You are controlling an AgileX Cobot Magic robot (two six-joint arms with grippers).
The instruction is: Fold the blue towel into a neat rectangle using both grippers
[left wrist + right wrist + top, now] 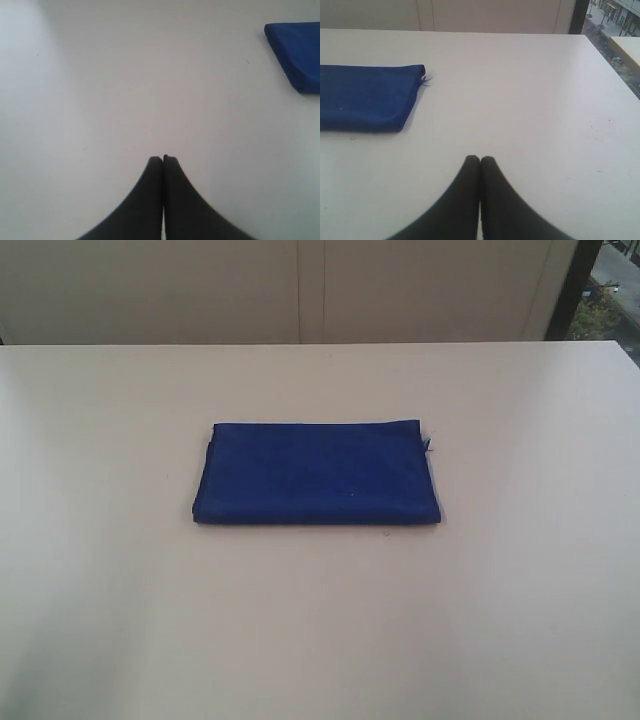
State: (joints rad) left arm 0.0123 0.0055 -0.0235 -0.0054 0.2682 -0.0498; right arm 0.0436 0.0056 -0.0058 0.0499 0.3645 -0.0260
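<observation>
The blue towel (317, 473) lies flat in the middle of the white table (320, 630), folded into a layered rectangle with a small thread tag at its far right corner. Neither arm shows in the exterior view. My left gripper (163, 159) is shut with nothing in it, hovering over bare table; one corner of the towel (297, 55) sits well off from it. My right gripper (480, 159) is also shut and holds nothing, and the towel's tagged end (367, 97) lies apart from it on the table.
A pale wall (300, 290) runs behind the table's far edge. A dark window frame (578, 285) with an outdoor view stands at the back right. Bare tabletop surrounds the towel on all sides.
</observation>
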